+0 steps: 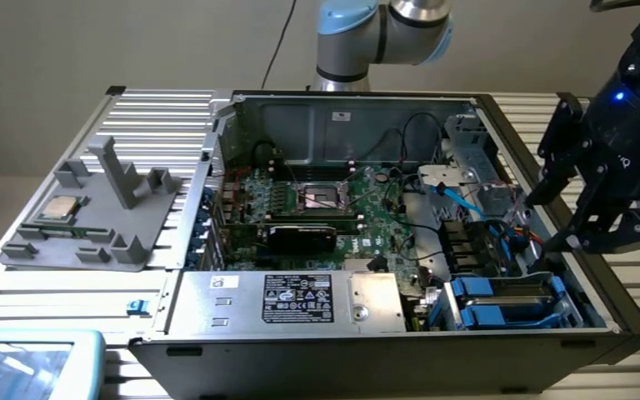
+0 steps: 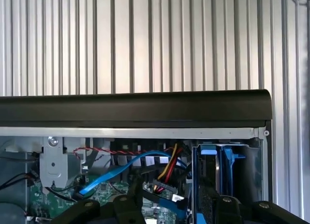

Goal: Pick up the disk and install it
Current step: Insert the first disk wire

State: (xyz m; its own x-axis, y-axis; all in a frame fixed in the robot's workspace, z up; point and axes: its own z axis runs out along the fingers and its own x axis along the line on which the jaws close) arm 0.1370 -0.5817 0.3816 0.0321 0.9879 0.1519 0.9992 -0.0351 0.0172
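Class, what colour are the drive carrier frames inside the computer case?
Carrier frames: bright blue, clearest in the exterior view.

The arm (image 1: 378, 32) rises at the back, its grey and blue joint held high; the black wrist (image 1: 637, 125) hangs at the exterior view's right, with the tool (image 1: 562, 218) pointing down and its two fingers (image 2: 131, 204) spread well apart

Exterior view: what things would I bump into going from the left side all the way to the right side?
Processor chip → power-supply box → blue drive carriers → gripper.
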